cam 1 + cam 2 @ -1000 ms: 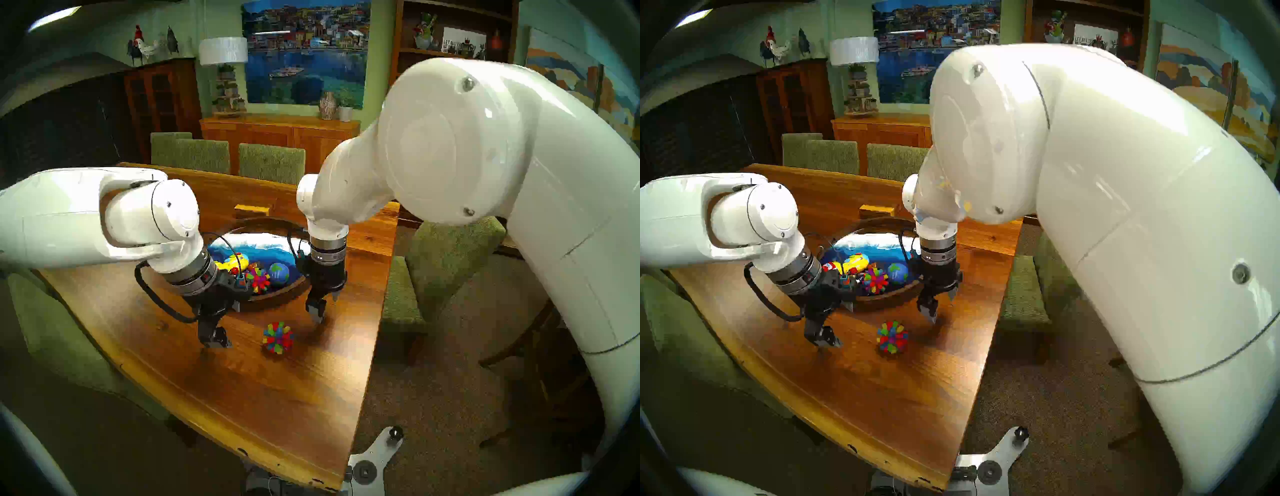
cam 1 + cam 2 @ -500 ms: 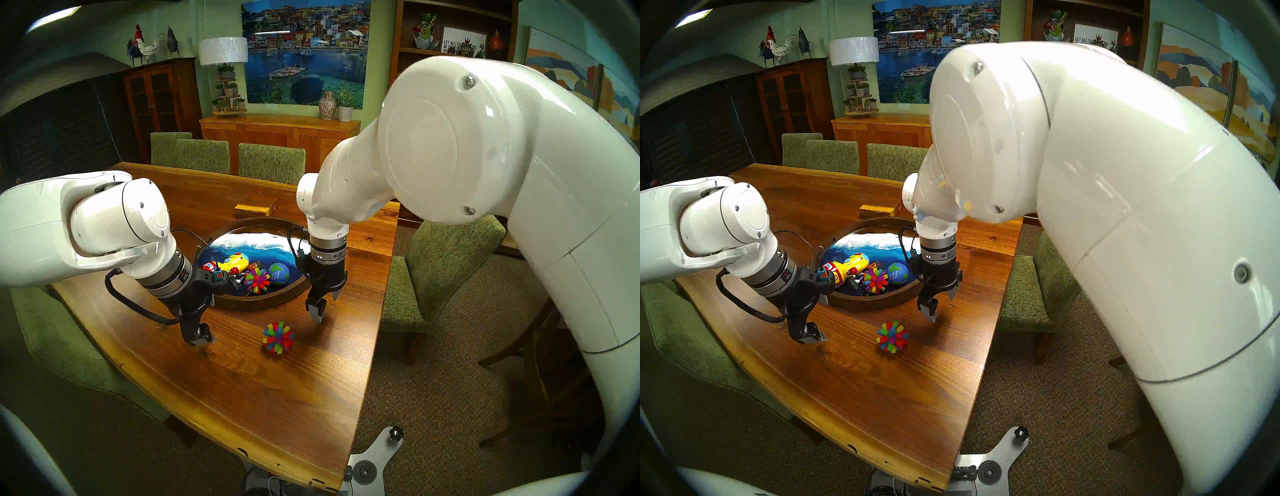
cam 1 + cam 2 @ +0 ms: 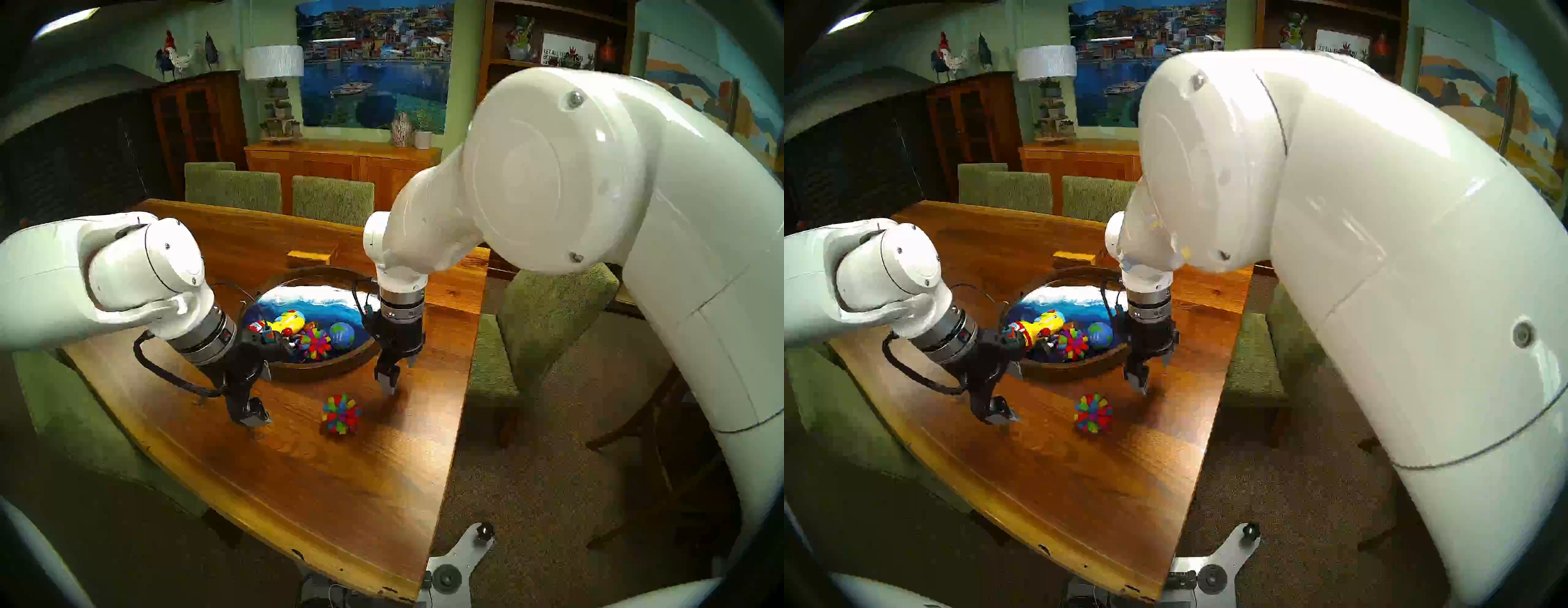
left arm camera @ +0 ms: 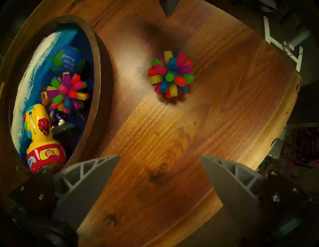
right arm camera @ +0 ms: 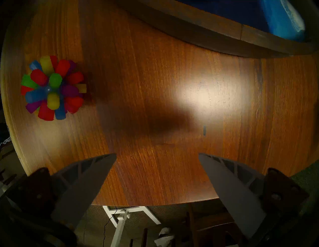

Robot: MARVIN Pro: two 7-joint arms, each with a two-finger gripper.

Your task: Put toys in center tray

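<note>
A multicoloured spiky ball [image 3: 340, 415] lies on the wooden table in front of the round sea-painted tray [image 3: 326, 370]. It also shows in the other views [image 3: 1093, 412] [image 4: 170, 74] [image 5: 52, 88]. The tray holds the yellow toy flashlight [image 3: 288, 322] [image 4: 41, 136] and a second spiky ball [image 3: 315, 343] [image 4: 67, 93]. My left gripper [image 3: 259, 395] [image 4: 160, 156] is open and empty, well above the table left of the loose ball. My right gripper [image 3: 399, 373] [image 5: 157, 154] is open and empty, right of the ball beside the tray rim [image 5: 207, 32].
A blue-green globe ball [image 3: 342, 335] and a small doll [image 4: 45, 98] also lie in the tray. A light wooden block [image 3: 309, 257] sits behind the tray. Green chairs [image 3: 547, 322] stand around the table. The table's front edge [image 3: 382, 588] is near.
My left arm swung out to the left, then came back slightly right; its gripper stays open. The right arm and the loose spiky ball have not moved.
</note>
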